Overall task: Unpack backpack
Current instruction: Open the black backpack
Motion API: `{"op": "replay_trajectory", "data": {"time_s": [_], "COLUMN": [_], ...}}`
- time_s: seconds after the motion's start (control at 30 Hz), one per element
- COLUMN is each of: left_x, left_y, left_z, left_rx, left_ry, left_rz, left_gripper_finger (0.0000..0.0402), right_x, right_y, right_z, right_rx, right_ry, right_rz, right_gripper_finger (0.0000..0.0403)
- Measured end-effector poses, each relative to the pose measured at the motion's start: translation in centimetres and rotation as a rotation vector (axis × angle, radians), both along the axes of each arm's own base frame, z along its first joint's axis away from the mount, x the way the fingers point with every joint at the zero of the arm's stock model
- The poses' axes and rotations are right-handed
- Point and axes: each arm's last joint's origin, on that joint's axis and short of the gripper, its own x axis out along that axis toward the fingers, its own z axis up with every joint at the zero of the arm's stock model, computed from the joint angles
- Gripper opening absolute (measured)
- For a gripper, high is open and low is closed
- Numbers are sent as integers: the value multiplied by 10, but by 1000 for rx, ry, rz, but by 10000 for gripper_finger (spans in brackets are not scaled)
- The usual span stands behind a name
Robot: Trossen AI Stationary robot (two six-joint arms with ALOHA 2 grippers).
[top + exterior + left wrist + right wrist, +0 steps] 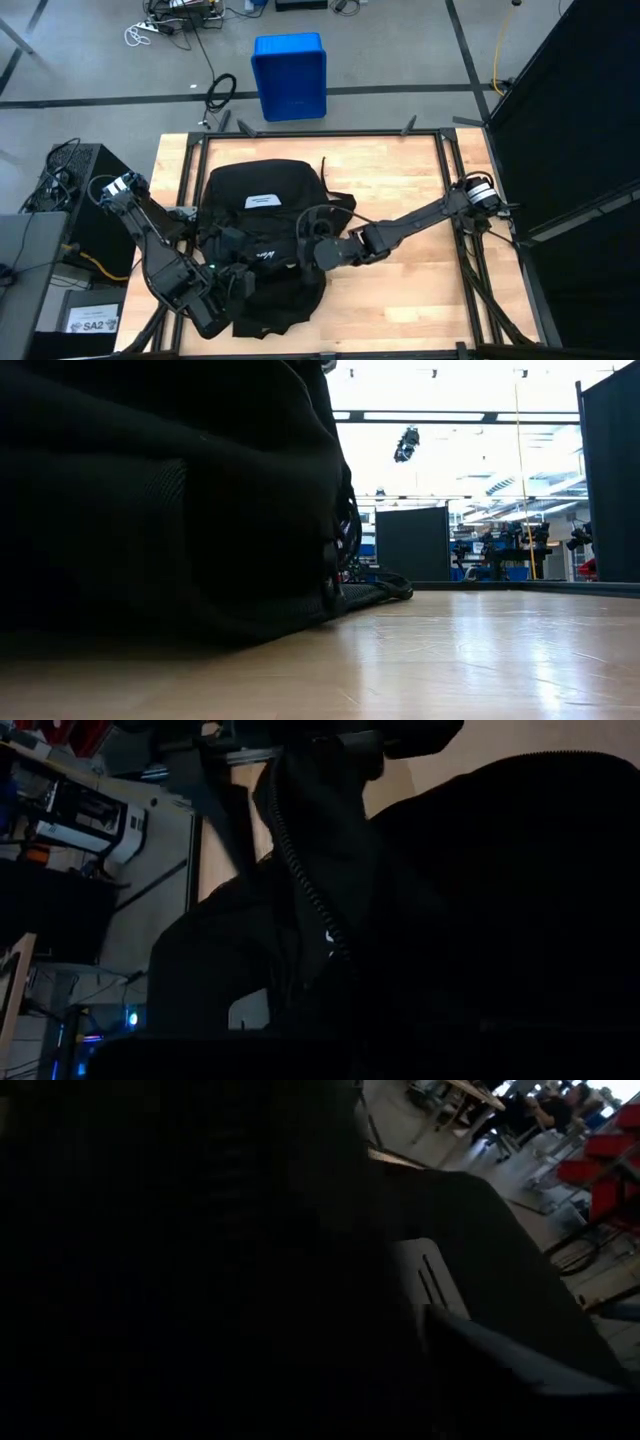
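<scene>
The black backpack (pixel 262 235) lies on the wooden table's left half, its white label (pixel 262 200) facing up. In the low view it fills the left side (pixel 150 490). My left gripper (pixel 235 283) comes in from the table's left and sits high in the fabric at the backpack's near end. My right gripper (pixel 308 248) reaches in from the right to the backpack's right side. In the left wrist view a flap with a zipper edge (pixel 300 860) stands raised. Black fabric (pixel 200 1230) fills the right wrist view. My left gripper is shut in the backpack's black fabric near its near end (pixel 240 295). It comes from the table's left, slanting down. The fabric hides the fingers, so which part they have cannot be told. The backpack's bulk rests on the table.
A blue plastic bin (pixel 290 75) stands on the floor beyond the table's far edge. Black rails (pixel 320 133) run along the table's edges. Bare wood (pixel 410 290) lies to the right of the backpack.
</scene>
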Motion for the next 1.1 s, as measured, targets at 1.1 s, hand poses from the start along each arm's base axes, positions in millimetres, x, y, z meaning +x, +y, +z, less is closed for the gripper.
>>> {"op": "replay_trajectory", "data": {"time_s": [1.1], "left_x": [-5], "left_y": [37], "left_z": [69], "left_rx": [-57], "left_ry": [-189], "left_rz": [-157], "left_gripper_finger": [0], "right_x": [-23], "right_y": [82], "right_z": [19], "right_rx": [339], "right_ry": [-187], "right_rz": [366], "right_gripper_finger": [0]}}
